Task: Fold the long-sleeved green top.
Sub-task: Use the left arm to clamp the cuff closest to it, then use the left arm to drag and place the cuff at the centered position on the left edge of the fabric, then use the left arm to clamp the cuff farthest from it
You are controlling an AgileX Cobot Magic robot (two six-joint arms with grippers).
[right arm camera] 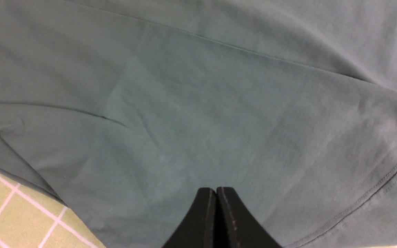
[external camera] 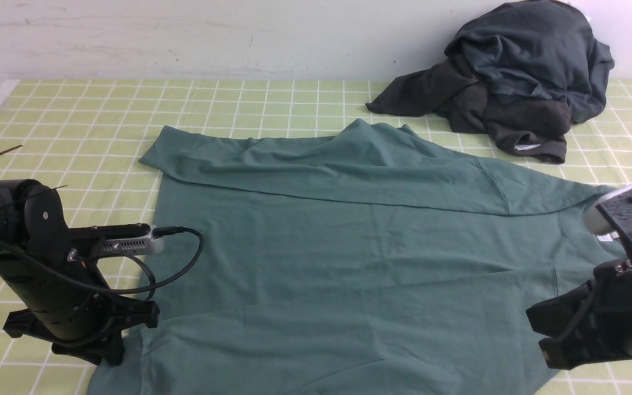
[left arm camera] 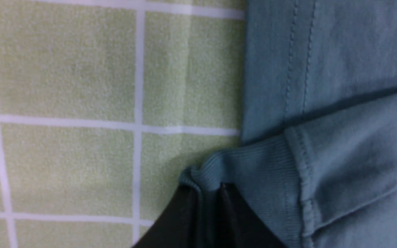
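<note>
The green long-sleeved top (external camera: 338, 258) lies spread flat across the middle of the bench (external camera: 74, 120), which is covered in a yellow-green cloth with a white grid. The top reaches from the near edge almost to the far side. Its far part is folded over onto the body in a long band, with a low ridge of cloth bunched up along the far edge. At the top's near left corner, the left fingers (left arm camera: 177, 220) are down at the cloth and pinch the ribbed cuff (left arm camera: 250, 165). A small fold of the ribbing is caught between them, just where the fabric (left arm camera: 339, 86) meets the bare checked cloth. On the right side, the right fingers (right arm camera: 202, 220) are pressed together with nothing between them, over a smooth stretch of the top (right arm camera: 198, 103) close to a stitched hem. A crumpled heap of dark grey garments (external camera: 519, 82) sits at the far right corner against the pale wall (external camera: 184, 33), near the top but not touching it.
</note>
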